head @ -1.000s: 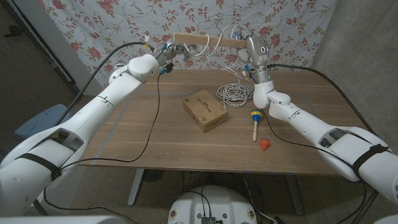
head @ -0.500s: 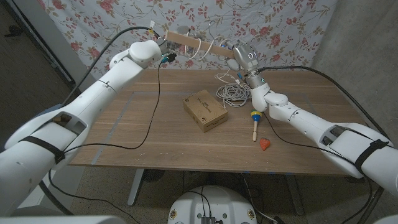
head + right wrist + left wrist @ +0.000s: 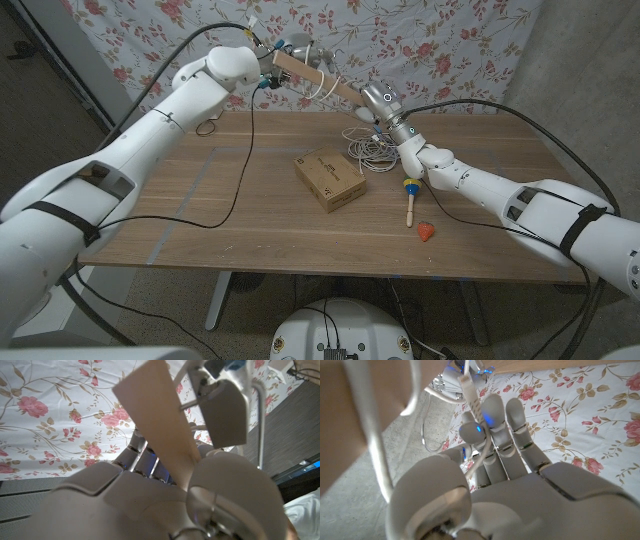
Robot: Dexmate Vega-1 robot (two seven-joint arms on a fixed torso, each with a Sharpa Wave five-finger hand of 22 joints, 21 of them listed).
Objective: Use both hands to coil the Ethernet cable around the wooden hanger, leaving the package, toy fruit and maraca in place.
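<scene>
Wooden hanger [image 3: 312, 76] gripped aloft by right hand, cable held by left hand [image 3: 283, 55]; few turns wound, most Ethernet cable [image 3: 370, 151] loose on surface [image 3: 250, 220].

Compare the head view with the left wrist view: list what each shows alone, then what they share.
Head view alone: the brown cardboard package, the colourful wooden maraca, the red toy fruit, the loose coil of white Ethernet cable on the wooden table, and the right hand at the hanger's lower end.

Left wrist view alone: the cable's clear plug against the left hand's fingers.

Both: the left hand, the flat wooden hanger, white cable, floral backdrop.
</scene>
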